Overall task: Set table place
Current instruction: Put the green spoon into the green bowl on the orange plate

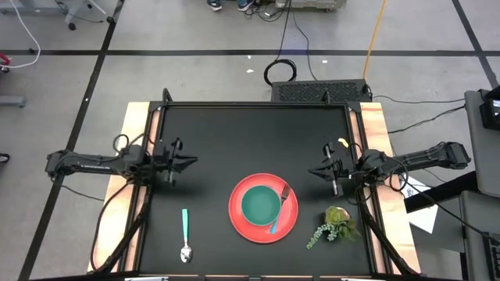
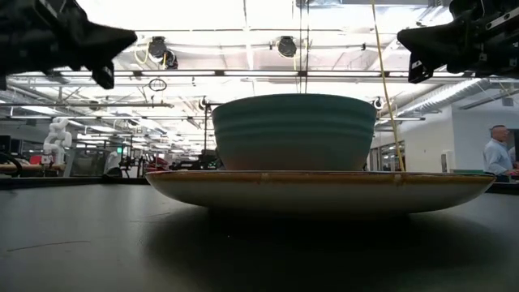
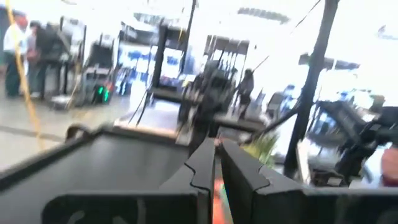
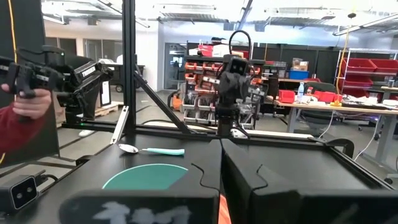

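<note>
Two end effectors, both pressed together: left end effector (image 1: 187, 161), right end effector (image 1: 314, 171), over the black counter (image 1: 234, 133). Between them, nearer: red plate (image 1: 291, 227) bearing green bowl (image 1: 260, 204) and fork (image 1: 281, 208). Spoon (image 1: 185, 234) beneath my left. Workshop shelving beyond.

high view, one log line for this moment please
bowl on plate | fork on plate | spoon apart | left gripper shut | right gripper shut

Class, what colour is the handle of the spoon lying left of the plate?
Teal; the spoon shows best in the high view.
</note>
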Robot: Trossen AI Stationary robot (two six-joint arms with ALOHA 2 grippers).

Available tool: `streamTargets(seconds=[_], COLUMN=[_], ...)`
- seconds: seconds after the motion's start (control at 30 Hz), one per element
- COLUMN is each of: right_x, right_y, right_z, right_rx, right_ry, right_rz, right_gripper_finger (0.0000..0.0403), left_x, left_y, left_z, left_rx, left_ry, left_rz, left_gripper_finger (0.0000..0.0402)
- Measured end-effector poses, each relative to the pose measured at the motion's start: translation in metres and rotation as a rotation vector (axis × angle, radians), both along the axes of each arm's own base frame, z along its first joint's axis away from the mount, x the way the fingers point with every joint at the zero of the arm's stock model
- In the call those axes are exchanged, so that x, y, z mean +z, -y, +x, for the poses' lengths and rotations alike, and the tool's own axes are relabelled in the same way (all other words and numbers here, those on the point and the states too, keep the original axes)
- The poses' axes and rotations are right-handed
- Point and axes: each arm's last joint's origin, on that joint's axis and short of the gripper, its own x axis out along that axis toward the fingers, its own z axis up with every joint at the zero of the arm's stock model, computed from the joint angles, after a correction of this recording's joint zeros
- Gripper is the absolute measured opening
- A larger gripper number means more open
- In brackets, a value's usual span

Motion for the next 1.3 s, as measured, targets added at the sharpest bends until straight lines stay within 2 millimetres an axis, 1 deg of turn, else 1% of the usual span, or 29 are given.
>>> streamTargets(seconds=[0.13,0.33,0.5,0.67,0.9,1.13,1.3], right_x=[0.000,0.000,0.000,0.000,0.000,0.000,-0.001], right_y=[0.000,0.000,0.000,0.000,0.000,0.000,0.000], right_z=[0.000,0.000,0.000,0.000,0.000,0.000,0.000], right_rx=[0.000,0.000,0.000,0.000,0.001,0.002,0.003], right_ry=[0.000,0.000,0.000,0.000,-0.001,-0.004,-0.010], right_rz=[0.000,0.000,-0.003,-0.002,0.000,-0.001,-0.001], right_gripper_finger=[0.0000,0.0000,0.0000,0.0000,0.0000,0.0000,0.0000], left_x=[0.005,0.008,0.017,0.029,0.038,0.062,0.071], left_y=[0.002,0.010,0.014,0.016,0.017,0.024,0.028], left_z=[-0.001,-0.003,-0.001,0.007,0.021,0.034,0.043], left_rx=[-0.044,-0.256,-0.293,-0.302,-0.311,-0.554,-0.608], left_ry=[0.054,0.086,0.104,0.083,0.016,0.028,0.014], left_rz=[-0.030,0.006,0.021,0.025,0.029,0.115,0.103], left_gripper_finger=[0.0031,0.0031,0.0031,0.0031,0.0031,0.0031,0.0031])
